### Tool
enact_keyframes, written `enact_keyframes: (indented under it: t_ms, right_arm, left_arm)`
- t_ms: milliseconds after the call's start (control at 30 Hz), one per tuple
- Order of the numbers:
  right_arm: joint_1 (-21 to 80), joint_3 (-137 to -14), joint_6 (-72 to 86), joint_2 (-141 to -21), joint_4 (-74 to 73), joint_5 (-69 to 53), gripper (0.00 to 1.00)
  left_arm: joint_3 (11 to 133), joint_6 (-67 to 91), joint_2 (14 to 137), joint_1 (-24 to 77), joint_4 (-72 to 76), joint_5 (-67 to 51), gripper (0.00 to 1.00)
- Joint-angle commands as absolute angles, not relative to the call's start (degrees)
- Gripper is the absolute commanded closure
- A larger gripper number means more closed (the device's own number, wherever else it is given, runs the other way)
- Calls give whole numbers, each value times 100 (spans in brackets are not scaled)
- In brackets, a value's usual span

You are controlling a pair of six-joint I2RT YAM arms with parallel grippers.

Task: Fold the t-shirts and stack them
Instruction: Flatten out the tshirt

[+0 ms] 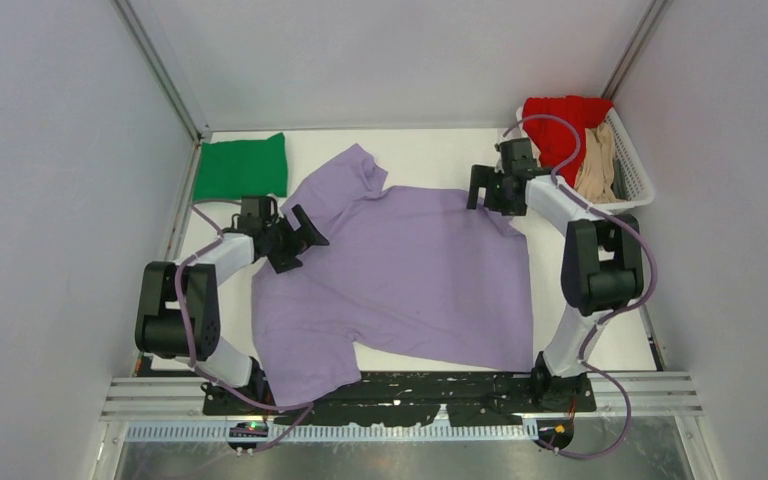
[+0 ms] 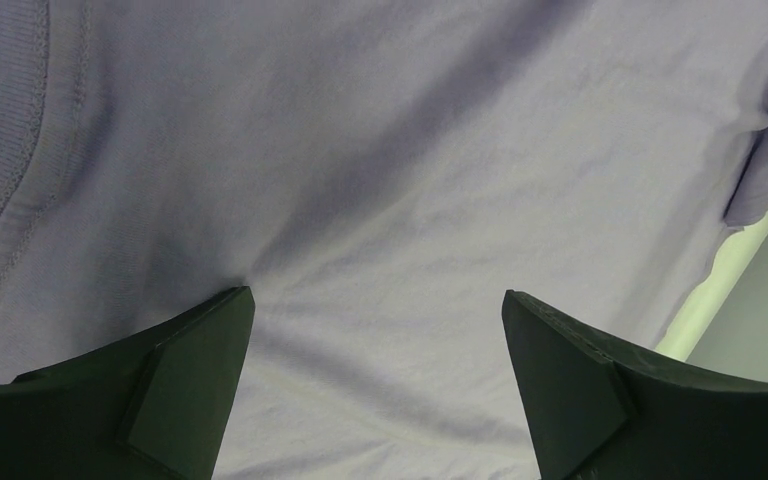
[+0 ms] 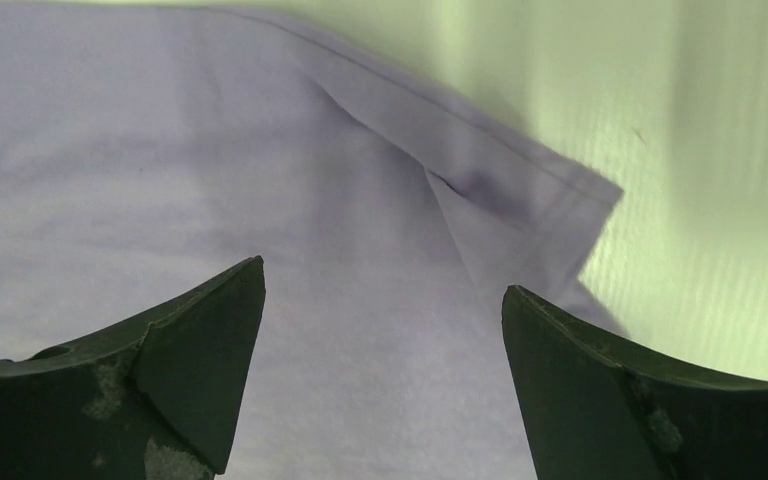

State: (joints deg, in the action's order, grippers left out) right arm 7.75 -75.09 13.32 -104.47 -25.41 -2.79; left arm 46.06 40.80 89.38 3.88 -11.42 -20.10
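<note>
A lavender t-shirt point(image 1: 400, 275) lies spread flat across the middle of the table, one sleeve at the back left, one at the near left. My left gripper point(image 1: 305, 236) is open over its left edge near the collar; the left wrist view shows only lavender cloth point(image 2: 380, 180) between the apart jaws. My right gripper point(image 1: 482, 192) is open over the shirt's far right corner, whose hem corner point(image 3: 550, 215) shows folded over in the right wrist view. A folded green t-shirt point(image 1: 241, 167) lies at the back left. Red point(image 1: 558, 120) and tan point(image 1: 594, 160) shirts sit in the basket.
A white slatted basket point(image 1: 638, 178) stands at the back right, close behind the right arm. Grey walls close in the table on left, back and right. A black rail point(image 1: 410, 390) with the arm bases runs along the near edge.
</note>
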Motion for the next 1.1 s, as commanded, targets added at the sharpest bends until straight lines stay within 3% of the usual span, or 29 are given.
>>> enact_keyframes:
  t_ms: [0, 400, 900, 967, 1033, 1067]
  right_arm:
    - [687, -8260, 1447, -10953, -2624, -682, 5]
    - [421, -9348, 1453, -12323, -3472, -567, 5]
    - [310, -12250, 42, -14046, -5097, -1440, 1]
    - [316, -12632, 62, -14208, -5220, -1369, 7]
    - [322, -12903, 75, -14265, -5236, -997, 1]
    - [323, -13034, 68, -14261, -5240, -669, 4]
  left_arm:
    - [5034, 3891, 8877, 360, -1206, -2273, 0]
    - [5671, 3882, 8790, 364, -1196, -2343, 1]
    - [6381, 3866, 9392, 361, -1236, -2337, 0]
    - [6425, 3867, 9416, 364, -1208, -2355, 0]
    - [6426, 3868, 9415, 363, -1182, -2315, 0]
    - [6433, 3853, 9403, 366, -1181, -2270, 0]
